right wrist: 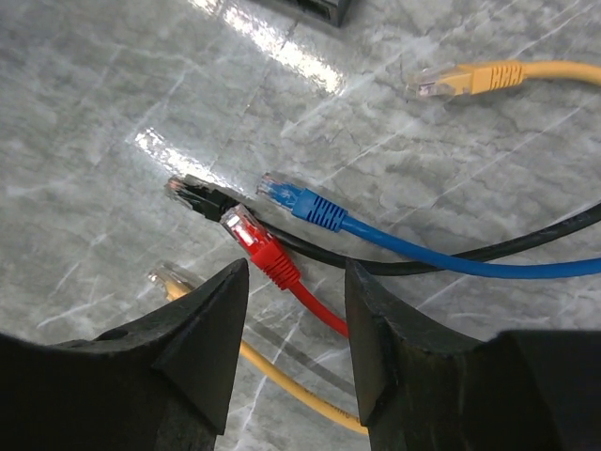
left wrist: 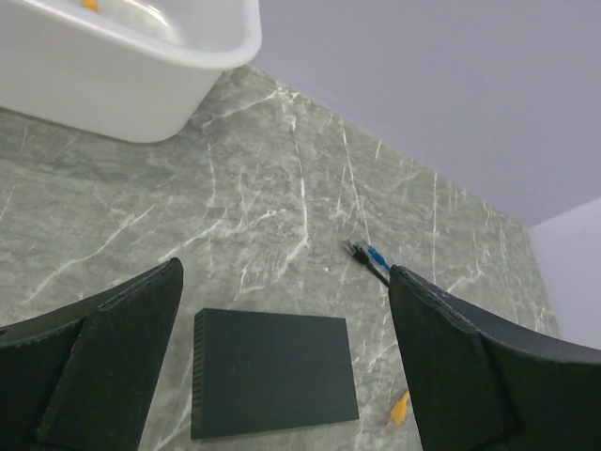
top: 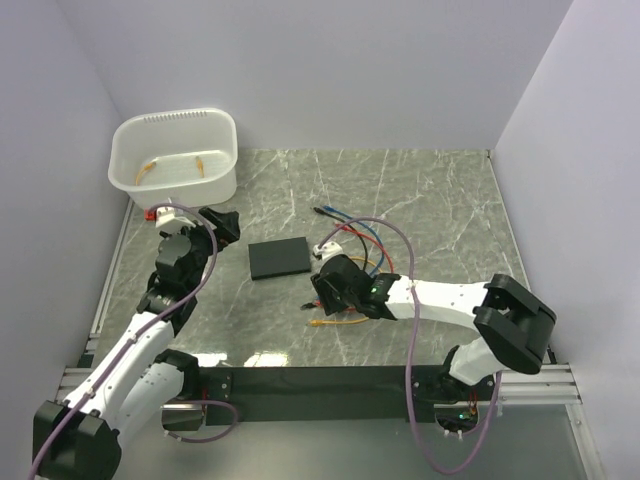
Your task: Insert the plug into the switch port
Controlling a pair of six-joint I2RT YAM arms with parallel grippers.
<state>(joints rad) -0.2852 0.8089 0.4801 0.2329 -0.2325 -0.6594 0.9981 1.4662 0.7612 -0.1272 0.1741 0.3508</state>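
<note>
The switch (top: 280,258) is a flat matte-black box lying on the marble table; in the left wrist view the switch (left wrist: 272,381) sits below and between my fingers. My left gripper (top: 228,222) is open and empty, above the table left of the switch; in its own view the gripper (left wrist: 286,274) is spread wide. My right gripper (top: 320,285) is open, low over the table right of the switch. In its own view the gripper (right wrist: 296,282) straddles the red cable just behind the red plug (right wrist: 254,235). A blue plug (right wrist: 300,202) and a black plug (right wrist: 192,195) lie beside it.
A white tub (top: 175,155) with yellow cables inside stands at the back left. A yellow plug (right wrist: 451,80) lies beyond the cable bundle, and another yellow plug (right wrist: 169,277) lies by my right gripper's left finger. Grey walls close in on three sides.
</note>
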